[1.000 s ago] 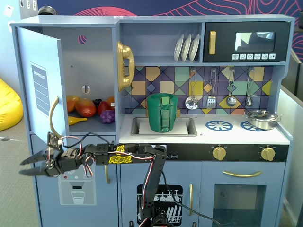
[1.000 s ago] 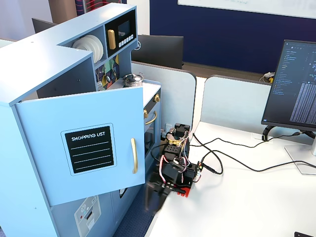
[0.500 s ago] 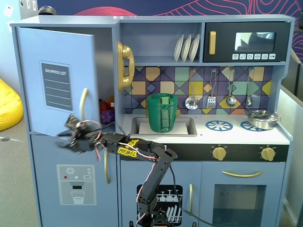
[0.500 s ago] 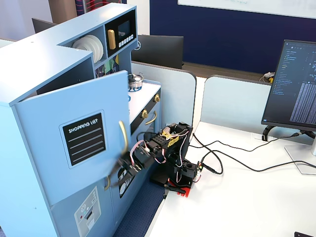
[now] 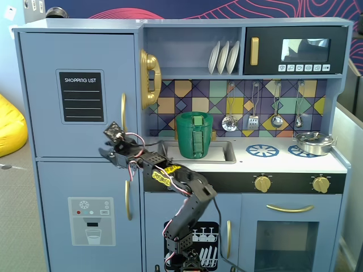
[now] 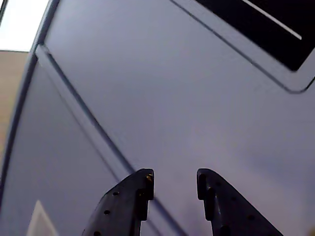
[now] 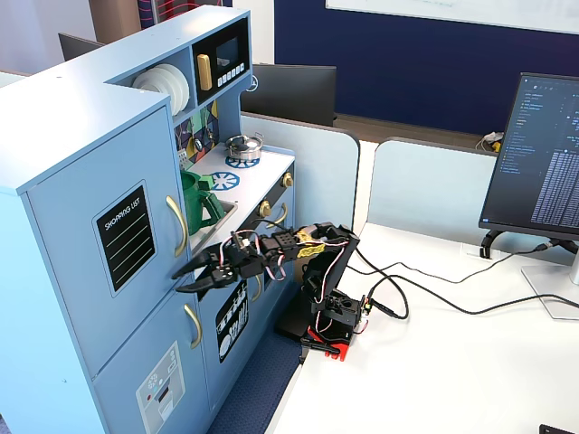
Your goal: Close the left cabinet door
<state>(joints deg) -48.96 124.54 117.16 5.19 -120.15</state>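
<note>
The left cabinet door [image 5: 79, 93] was the upper light-blue door at the left end of the toy kitchen [image 5: 238, 22]. It stood flush with the cabinet front in both fixed views, so it looked closed. On it sat the black "SHOPPING LIST" panel [image 5: 81, 96], and its curved gold handle [image 5: 123, 112] ran vertically along the right edge of the door.

The gripper [image 5: 105, 152] was stretched out to the left from the arm's base [image 5: 187, 249], which stood on the white table [image 7: 470, 380] in front of the kitchen. In a fixed view [image 7: 190, 280] it reached toward the seam between the upper door and the lower blue door [image 5: 85, 215], which carried the grey ice-dispenser graphic [image 5: 92, 221]. In the wrist view the two dark fingertips [image 6: 142, 184] were spread with a clear gap between them, and nothing was held. They pointed at the plain blue surface of the door [image 6: 162, 98], very near it; whether they touched it, I cannot tell.

To the right in a fixed view, a green pot [image 5: 194, 135] stood in the sink, white plates [image 5: 223, 56] were on the shelf above, and a black microwave door [image 5: 295, 51] was at the far right top. A computer monitor [image 7: 543, 163] stood on the table, well apart from the arm.
</note>
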